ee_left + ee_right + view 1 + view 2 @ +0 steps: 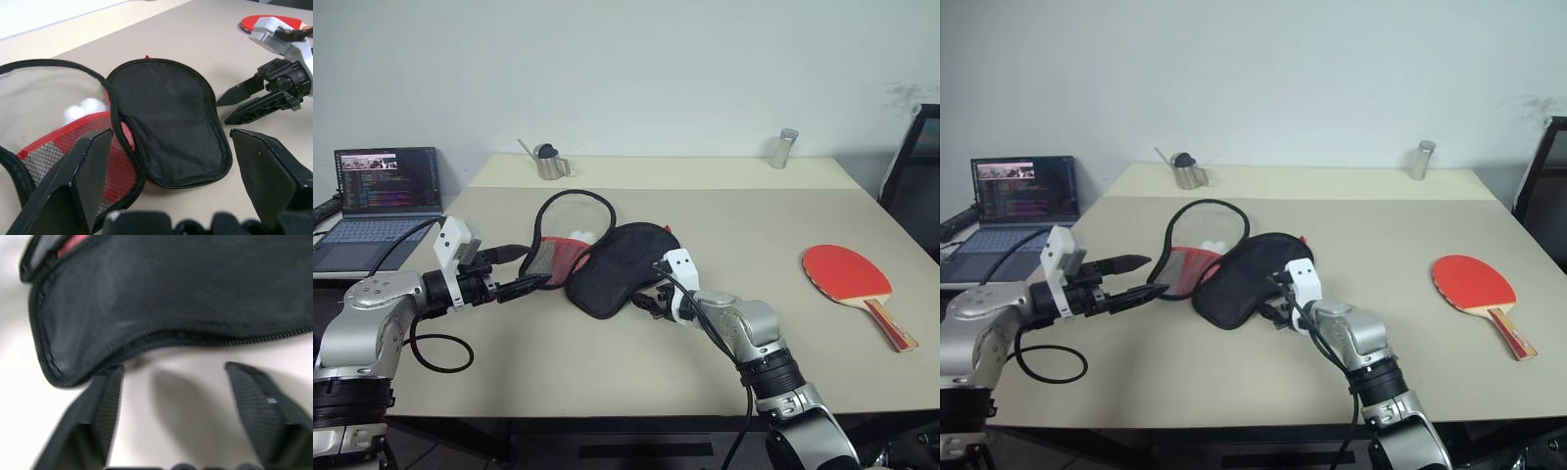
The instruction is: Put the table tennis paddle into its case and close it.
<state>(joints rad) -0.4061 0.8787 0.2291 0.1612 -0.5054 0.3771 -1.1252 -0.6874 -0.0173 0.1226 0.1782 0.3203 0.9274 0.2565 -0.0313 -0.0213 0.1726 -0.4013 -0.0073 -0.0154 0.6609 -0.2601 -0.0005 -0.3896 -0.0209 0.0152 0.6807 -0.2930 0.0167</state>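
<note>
Hovering just short of the black flap of the case (612,264), right gripper (651,297) with jaws apart, empty; left gripper (1141,276) likewise spread beside the mesh half. Lying well apart on the bench (636,362), table tennis paddle (847,274). Risking dragging the limp flap shut.

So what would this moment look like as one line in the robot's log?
case: unzipped, open on table | paddle: on table, apart from case | left gripper: open, at case's mesh side | right gripper: open, beside black flap
</note>
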